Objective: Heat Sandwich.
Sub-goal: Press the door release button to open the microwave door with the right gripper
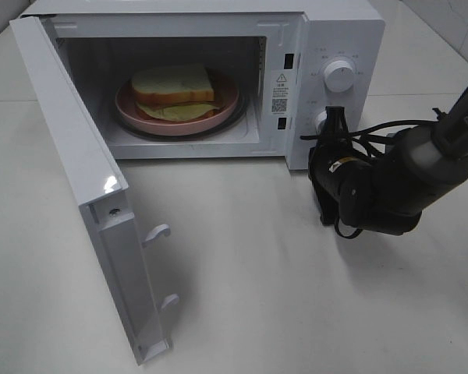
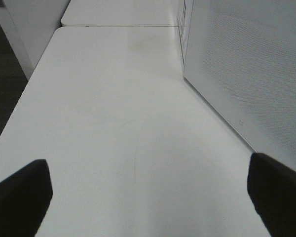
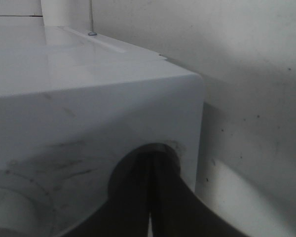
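The sandwich point(image 1: 174, 87) sat on the pink plate point(image 1: 228, 107) inside the microwave point(image 1: 339, 35) (door point(image 1: 70, 148) open at 8 o'clock). At 3 o'clock the right tool point(image 1: 333, 123), pressed together, met the lower dial point(image 1: 320, 118); the left tool point(image 2: 148, 197) hung spread over the worktop point(image 2: 113, 98).

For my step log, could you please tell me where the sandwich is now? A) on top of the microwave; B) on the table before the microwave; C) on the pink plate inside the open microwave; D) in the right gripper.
C: the sandwich lies on the pink plate inside the microwave, whose door stands open.
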